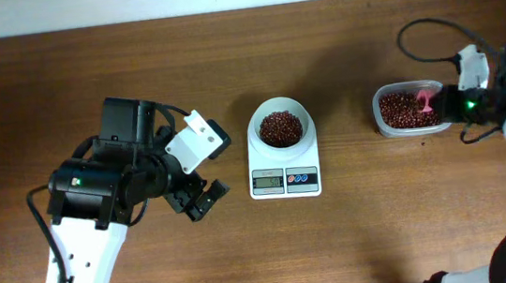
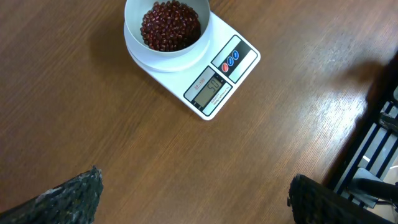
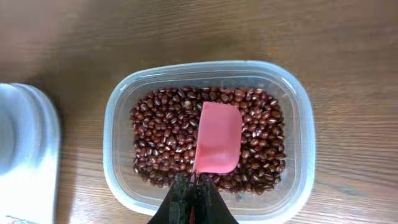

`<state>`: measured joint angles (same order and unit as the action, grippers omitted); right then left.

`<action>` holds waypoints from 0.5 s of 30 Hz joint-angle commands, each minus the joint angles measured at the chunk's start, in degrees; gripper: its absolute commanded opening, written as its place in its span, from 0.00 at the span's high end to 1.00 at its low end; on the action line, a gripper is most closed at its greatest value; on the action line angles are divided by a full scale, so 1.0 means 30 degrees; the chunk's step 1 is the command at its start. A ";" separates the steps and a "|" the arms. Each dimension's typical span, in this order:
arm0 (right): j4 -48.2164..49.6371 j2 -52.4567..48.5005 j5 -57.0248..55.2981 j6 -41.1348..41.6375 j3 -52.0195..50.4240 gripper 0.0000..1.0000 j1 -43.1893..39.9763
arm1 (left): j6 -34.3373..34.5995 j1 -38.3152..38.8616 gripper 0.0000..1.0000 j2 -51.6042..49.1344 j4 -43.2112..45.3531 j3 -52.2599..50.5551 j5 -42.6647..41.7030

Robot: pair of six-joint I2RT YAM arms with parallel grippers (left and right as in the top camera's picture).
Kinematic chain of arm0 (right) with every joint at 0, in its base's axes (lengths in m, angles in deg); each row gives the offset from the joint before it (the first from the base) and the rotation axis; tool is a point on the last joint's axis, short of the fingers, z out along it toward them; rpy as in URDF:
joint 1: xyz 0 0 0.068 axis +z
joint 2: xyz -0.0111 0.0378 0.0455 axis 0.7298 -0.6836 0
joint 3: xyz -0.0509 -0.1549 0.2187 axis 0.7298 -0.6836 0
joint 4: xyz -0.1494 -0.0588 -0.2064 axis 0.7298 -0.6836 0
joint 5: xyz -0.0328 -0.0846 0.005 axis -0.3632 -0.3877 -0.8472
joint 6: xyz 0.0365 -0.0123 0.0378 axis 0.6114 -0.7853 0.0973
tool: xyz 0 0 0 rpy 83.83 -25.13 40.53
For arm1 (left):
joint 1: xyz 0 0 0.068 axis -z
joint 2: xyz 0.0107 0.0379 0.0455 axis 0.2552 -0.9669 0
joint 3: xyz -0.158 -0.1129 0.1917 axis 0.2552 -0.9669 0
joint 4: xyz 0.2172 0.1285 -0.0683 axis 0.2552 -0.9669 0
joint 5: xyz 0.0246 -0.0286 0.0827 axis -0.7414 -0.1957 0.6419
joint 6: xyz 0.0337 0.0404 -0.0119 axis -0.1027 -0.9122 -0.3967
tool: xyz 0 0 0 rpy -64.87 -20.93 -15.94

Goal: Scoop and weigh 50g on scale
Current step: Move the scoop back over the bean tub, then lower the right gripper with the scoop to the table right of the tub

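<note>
The scale stands mid-desk with its display on the near side, and the beans are heaped in its round bowl behind. Just left of it, the left gripper hovers over the desk, jaws spread wide and empty. Well off to the right, the right gripper is clamped on a pink scoop that lies on more beans in a clear tub.

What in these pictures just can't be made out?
- Right wrist: the pink scoop handle, hidden inside the shut right gripper.
- Left wrist: the left gripper fingers, cut off by the bottom edge.
</note>
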<state>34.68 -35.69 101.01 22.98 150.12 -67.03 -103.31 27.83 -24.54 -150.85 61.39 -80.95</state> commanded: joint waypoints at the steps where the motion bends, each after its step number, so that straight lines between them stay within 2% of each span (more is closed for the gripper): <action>1: -0.0175 0.1596 -0.5712 -0.0211 0.0823 0.96 0.1931 | -0.0291 -0.0117 0.01 0.0058 0.0022 -0.0044 -0.0204; 3: -0.0539 0.2229 -0.9646 -0.0211 0.0845 0.96 0.3410 | -0.0291 -0.0117 0.01 0.0058 0.0022 -0.0044 -0.0211; 5: -0.0583 0.2426 -1.1067 -0.0211 0.0845 0.96 0.4517 | -0.0291 -0.0117 0.01 0.0058 0.0022 -0.0044 -0.0204; 9: -0.0729 0.2506 -1.2728 -0.0182 0.1064 0.95 0.5486 | -0.0291 -0.0117 0.01 0.0058 0.0022 -0.0044 -0.0204; 11: -0.1304 0.2943 -1.2713 0.1129 0.2222 0.96 0.5442 | -0.0291 -0.0117 0.01 0.0058 0.0022 -0.0044 -0.0211; 15: -0.3373 0.4728 -1.2480 0.1508 0.5763 0.96 0.5428 | -0.0291 -0.0117 0.01 0.0058 0.0022 -0.0044 -0.0211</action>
<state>26.33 -26.54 64.58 25.71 161.51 -50.88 -103.31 27.83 -24.54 -150.85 61.39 -80.95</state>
